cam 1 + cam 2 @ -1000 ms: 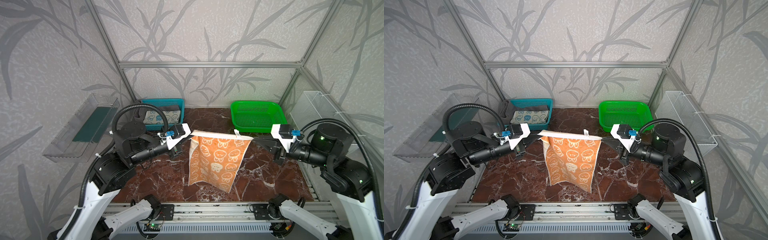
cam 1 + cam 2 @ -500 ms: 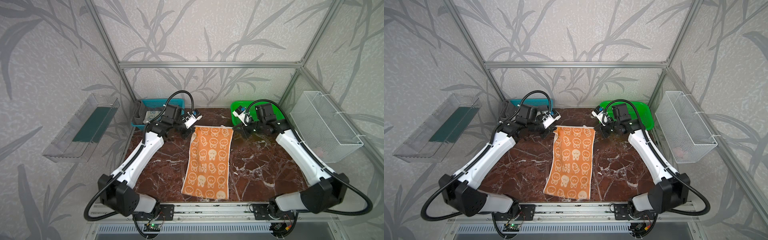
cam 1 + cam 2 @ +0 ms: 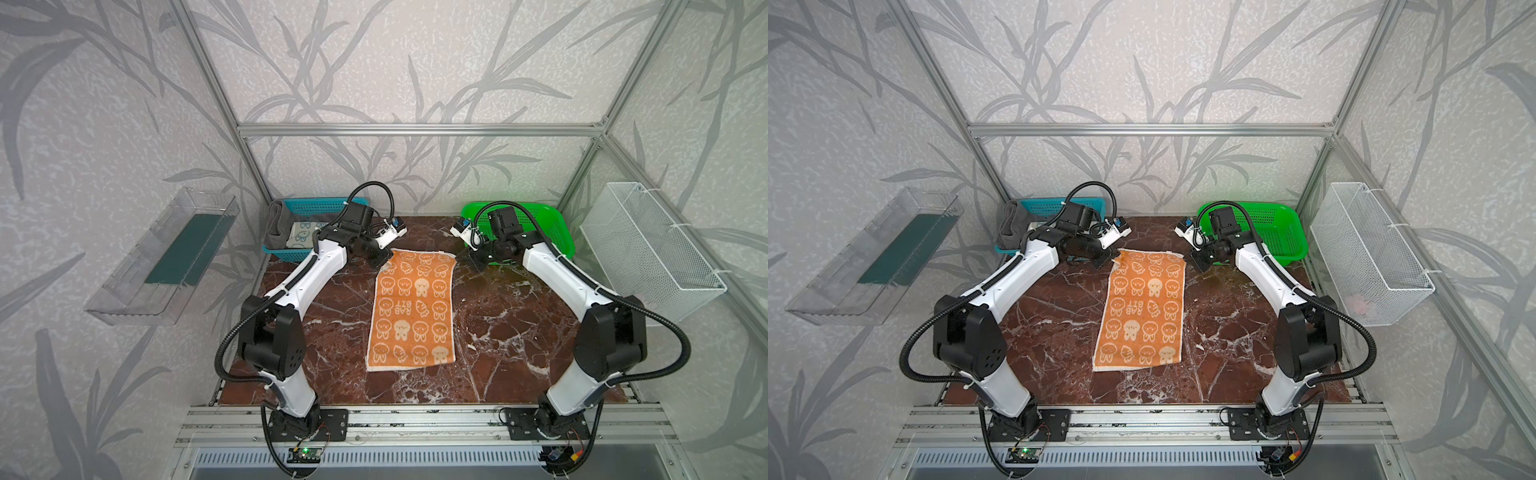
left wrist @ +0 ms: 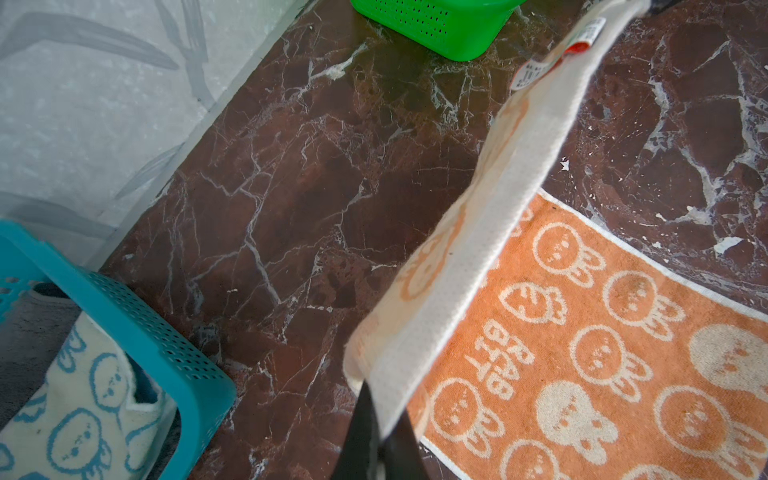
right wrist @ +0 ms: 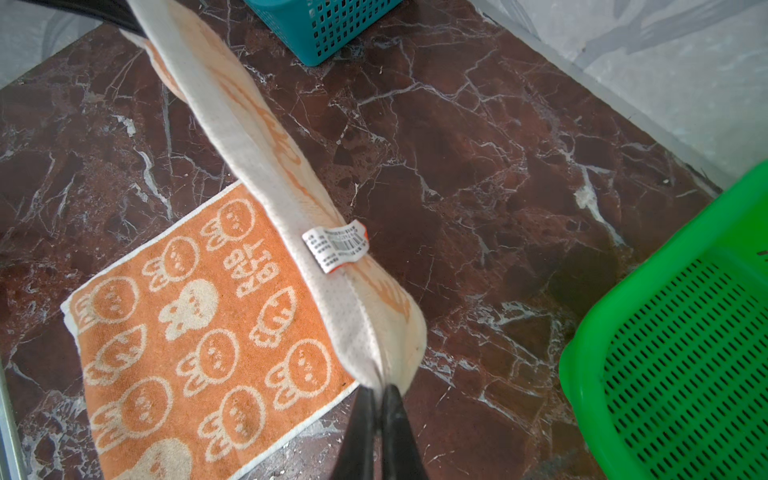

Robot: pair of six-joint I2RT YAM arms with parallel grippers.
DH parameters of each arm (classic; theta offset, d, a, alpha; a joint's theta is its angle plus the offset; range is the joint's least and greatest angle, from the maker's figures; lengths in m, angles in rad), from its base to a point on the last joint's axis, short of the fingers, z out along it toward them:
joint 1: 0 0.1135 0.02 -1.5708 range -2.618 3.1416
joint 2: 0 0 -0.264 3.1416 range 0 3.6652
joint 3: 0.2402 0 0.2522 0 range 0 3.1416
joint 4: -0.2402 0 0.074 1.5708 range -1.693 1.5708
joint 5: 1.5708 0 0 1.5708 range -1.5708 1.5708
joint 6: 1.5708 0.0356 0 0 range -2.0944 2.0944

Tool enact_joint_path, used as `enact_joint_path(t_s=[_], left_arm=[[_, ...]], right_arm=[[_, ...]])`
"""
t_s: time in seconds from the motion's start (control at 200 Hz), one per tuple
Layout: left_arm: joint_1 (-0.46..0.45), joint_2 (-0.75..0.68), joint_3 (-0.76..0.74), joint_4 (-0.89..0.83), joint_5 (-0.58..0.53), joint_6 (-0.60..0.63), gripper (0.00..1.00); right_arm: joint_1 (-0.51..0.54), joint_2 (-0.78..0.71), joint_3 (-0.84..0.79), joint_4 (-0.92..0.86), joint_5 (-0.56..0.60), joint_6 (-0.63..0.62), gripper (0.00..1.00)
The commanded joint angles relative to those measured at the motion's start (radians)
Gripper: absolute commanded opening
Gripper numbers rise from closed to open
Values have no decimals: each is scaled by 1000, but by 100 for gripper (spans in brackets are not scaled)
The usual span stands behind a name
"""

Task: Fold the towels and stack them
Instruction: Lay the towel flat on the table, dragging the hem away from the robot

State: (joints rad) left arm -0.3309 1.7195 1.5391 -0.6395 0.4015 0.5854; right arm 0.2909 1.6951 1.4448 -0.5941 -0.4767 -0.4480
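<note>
The left fingers [image 4: 359, 436] are pressed together on one far corner of the soft orange-and-cream bunny-printed towel [image 3: 411, 309]. The right fingers [image 5: 398, 432] pinch the other far corner the same way. Between the two pairs the cream hem [image 5: 266, 166] runs as a taut raised band, lifted off the dark red marble bench [image 3: 498, 332]. A small white barcode tag [image 5: 336, 246] hangs on that hem, nearer the right fingers. From the held edge the rest of the towel lies flat and open on the bench, printed side up, reaching well away from both pairs of fingers. Just outward of the left fingers stands a teal perforated plastic basket [image 3: 291, 254]. In it lie a teal-blue-and-cream bunny towel [image 3: 301, 237] and a plain dark grey towel [image 3: 275, 224], which drapes over the basket's rim. Just outward of the right fingers sits a bright green perforated plastic basket [image 3: 559, 237], apart from the orange towel.
</note>
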Motion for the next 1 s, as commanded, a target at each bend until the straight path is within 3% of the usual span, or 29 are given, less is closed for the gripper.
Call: enact_joint_path(t_s=[0.0,0.14,0.265,0.415,0.7,0.995], left_arm=[[-2,-22,47,-56,-18,70,0],[-1,-37,52,3,-138,101,0],[4,11,97,13,-166,105,0],[4,39,69,80,-185,87,0],[21,65,44,204,-213,66,0],[26,91,56,172,-177,54,0]], right_arm=[[19,-50,2,-4,-31,-76,0],[24,-56,37,16,65,-42,0],[24,0,117,9,148,-47,0],[23,51,103,110,183,-35,0],[24,141,177,165,206,-69,0],[29,142,168,127,137,-82,0]])
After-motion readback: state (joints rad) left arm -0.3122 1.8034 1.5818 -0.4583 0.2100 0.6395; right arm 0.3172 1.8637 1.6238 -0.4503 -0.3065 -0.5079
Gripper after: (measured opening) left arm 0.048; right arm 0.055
